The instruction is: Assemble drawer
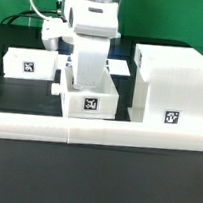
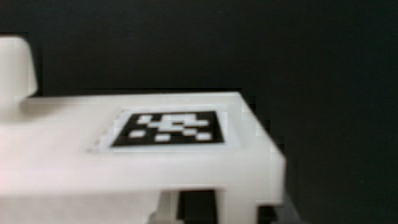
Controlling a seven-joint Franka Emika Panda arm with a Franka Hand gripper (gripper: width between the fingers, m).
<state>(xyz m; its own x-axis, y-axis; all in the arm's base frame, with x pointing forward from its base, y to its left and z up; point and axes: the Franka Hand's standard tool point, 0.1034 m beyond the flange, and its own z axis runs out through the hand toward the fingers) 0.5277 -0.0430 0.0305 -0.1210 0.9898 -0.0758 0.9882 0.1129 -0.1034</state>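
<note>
My gripper [image 1: 84, 84] hangs down at the middle tray [image 1: 88, 113], which sits just behind the long white rail [image 1: 96, 136]. My fingers are pinching its wall. The big box [image 1: 173, 88] stands close beside the tray, on the exterior view's right. Another tray [image 1: 28, 64] sits farther back on the exterior view's left. I think the middle tray is light, hard and a bit slippery. I pinch one thin wall, near its top edge.

Exterior view front-on, slightly raised, mid-range; wrist view very near tagged tray [image 2: 178, 165], likely shared
</note>
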